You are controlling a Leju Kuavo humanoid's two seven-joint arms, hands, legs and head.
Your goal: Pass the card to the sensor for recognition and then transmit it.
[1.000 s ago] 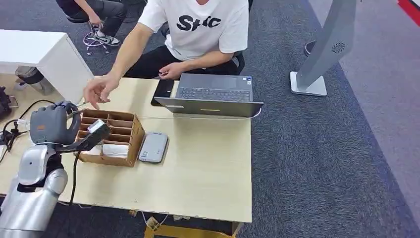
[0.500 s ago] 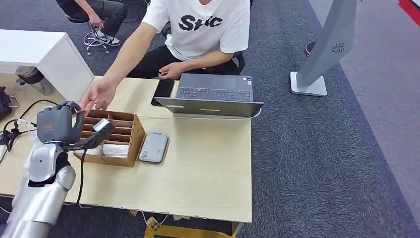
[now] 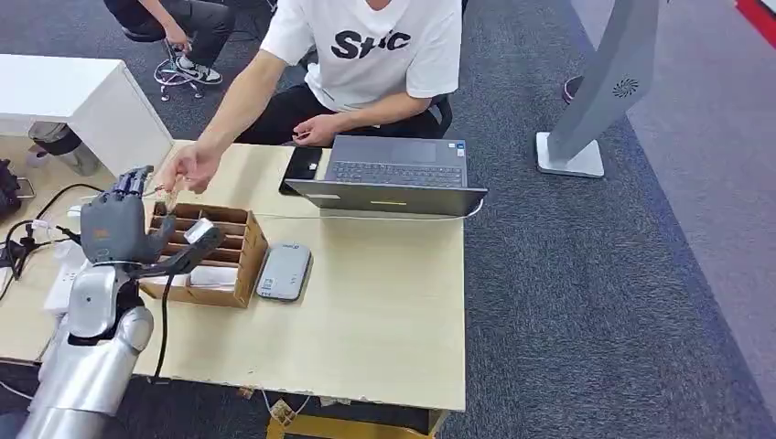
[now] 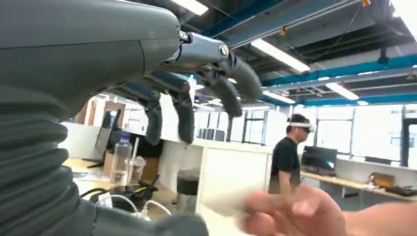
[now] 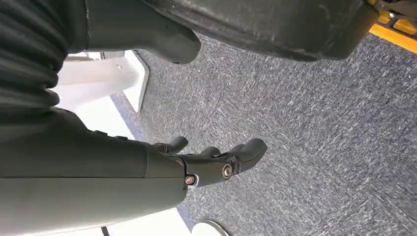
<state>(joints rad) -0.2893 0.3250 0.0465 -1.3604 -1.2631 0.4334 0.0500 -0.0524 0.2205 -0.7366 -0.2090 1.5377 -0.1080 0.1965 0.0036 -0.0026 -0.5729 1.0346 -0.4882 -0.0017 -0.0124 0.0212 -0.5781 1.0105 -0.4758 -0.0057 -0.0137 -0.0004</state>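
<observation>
Your left hand (image 3: 117, 227) raised upright, fingers (image 4: 184, 105) spread, holding nothing, person's hand (image 3: 188, 166) with card (image 4: 221, 204) just beyond, your right hand (image 5: 211, 160) hanging, loosely open, T-shirt (image 3: 371, 46) lettering partly legible.

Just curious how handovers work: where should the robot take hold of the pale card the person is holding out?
Probably its free end: the pale card pokes out of the person's hand toward the left hand, whose open fingers can close there.

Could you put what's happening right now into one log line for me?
left robot hand: raised, open, empty | person's hand: pinching card beside it | right robot hand: open over carpet | sensor: on table
</observation>
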